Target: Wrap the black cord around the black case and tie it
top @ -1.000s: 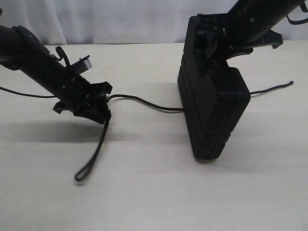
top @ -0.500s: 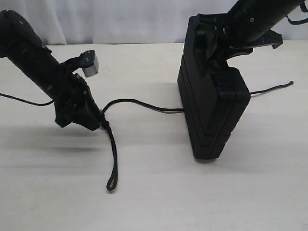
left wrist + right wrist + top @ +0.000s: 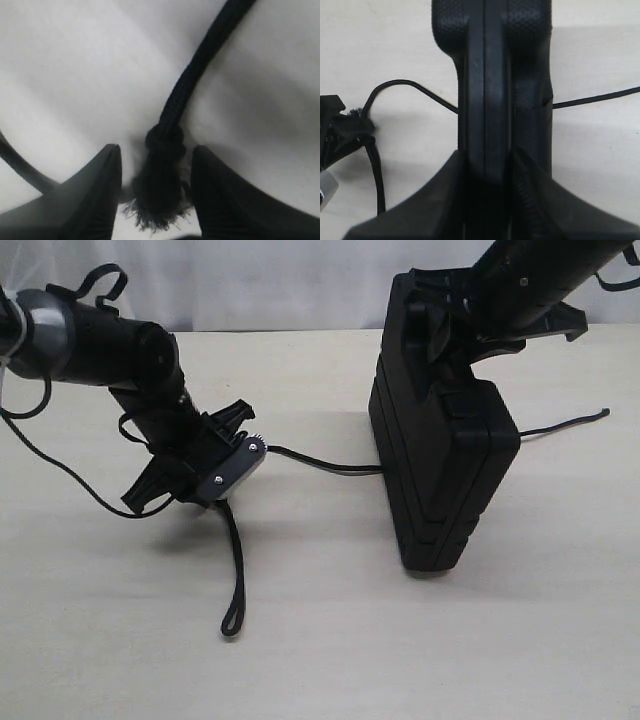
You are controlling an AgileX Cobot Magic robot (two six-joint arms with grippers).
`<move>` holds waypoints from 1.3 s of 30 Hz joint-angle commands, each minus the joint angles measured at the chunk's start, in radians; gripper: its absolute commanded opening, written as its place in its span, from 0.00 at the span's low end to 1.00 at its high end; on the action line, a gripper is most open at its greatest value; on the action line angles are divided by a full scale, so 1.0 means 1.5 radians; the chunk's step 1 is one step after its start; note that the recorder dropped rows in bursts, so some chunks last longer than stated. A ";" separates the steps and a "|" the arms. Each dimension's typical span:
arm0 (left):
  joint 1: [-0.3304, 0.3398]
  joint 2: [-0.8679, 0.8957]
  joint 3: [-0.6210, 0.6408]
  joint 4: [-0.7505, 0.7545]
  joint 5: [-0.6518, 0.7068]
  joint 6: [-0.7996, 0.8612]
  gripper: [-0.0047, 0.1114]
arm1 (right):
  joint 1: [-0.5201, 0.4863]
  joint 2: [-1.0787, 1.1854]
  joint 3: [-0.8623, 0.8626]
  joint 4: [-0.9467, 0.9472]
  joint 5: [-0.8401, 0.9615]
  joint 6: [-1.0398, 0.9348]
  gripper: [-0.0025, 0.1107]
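One black cord (image 3: 320, 462) and one black case (image 3: 440, 470) share a pale table (image 3: 330, 670). The case stands on edge at right, its far upper end clenched by the right pincer (image 3: 487, 155). The cord runs in from the left, passes the case's foot and trails out to the right. The left pincer (image 3: 155, 150) is part open around the cord at its frayed tuft (image 3: 157, 207), just behind the knot (image 3: 164, 139), with a doubled loop lying nearer. The cord looks limp and light, its knot a natural stop against slipping. The case looks rigid and is likely best held across its narrow edges.
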 commanded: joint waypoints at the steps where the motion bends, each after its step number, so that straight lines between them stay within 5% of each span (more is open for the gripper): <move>1: -0.002 0.021 -0.004 0.010 -0.010 -0.009 0.40 | -0.002 -0.007 0.000 0.015 -0.003 -0.002 0.06; 7: -0.002 0.044 -0.004 0.005 -0.004 -0.019 0.35 | -0.002 -0.007 0.000 0.015 -0.003 -0.002 0.06; 13: -0.002 0.035 -0.004 0.005 0.003 -0.261 0.04 | -0.002 -0.007 0.000 0.015 -0.003 -0.002 0.06; 21: -0.002 0.020 -0.004 -0.023 0.030 -0.480 0.04 | -0.002 -0.007 0.000 0.015 -0.003 -0.002 0.06; 39: 0.069 -0.151 -0.004 -0.379 -0.090 -0.478 0.04 | -0.002 -0.007 0.000 0.015 -0.003 -0.002 0.06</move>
